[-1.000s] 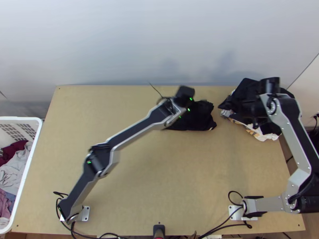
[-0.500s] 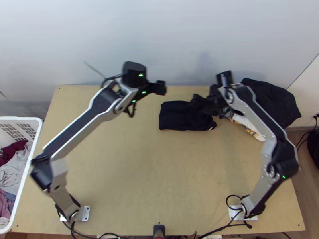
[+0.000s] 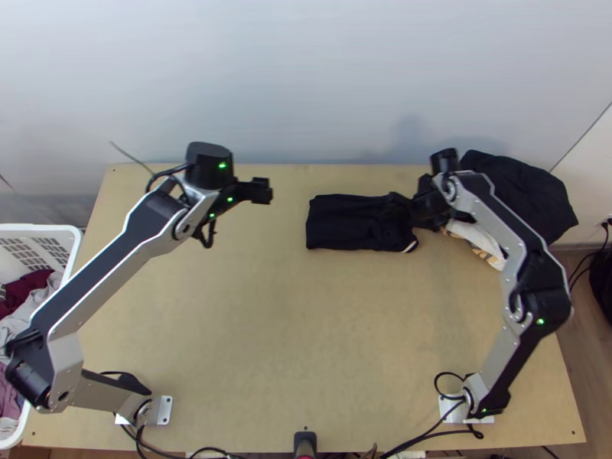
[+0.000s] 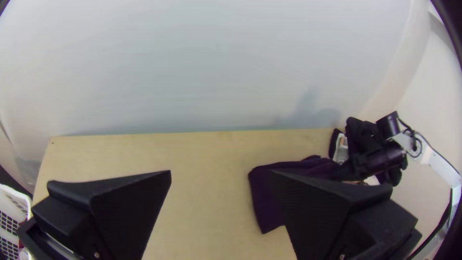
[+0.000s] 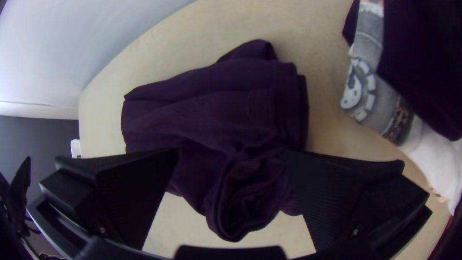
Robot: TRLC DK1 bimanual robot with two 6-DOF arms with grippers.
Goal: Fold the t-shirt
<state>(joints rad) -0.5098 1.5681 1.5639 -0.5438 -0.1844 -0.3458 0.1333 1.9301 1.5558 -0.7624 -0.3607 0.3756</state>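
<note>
White plastic laundry basket (image 3: 46, 228) stands at the left side of the wooden table (image 3: 291, 344). Left gripper (image 4: 220, 174) is released, its fingers wide apart, well clear of the cloth; it has swung leftward from above the garment, which suggests its share of the folding is done for now. Right gripper (image 5: 231, 154), also unclenched and grasping nothing, hangs over the right end of the black t-shirt (image 3: 344, 222). Shirt lies toward the table's far side, folded compactly but bunched at that end; tidying or transfer probably remains. Compared with the previous top view, the right gripper sits slightly farther right, while the shirt's position is unaltered. Beyond it, a garment pile (image 3: 535, 187) occupies the far right corner.
</note>
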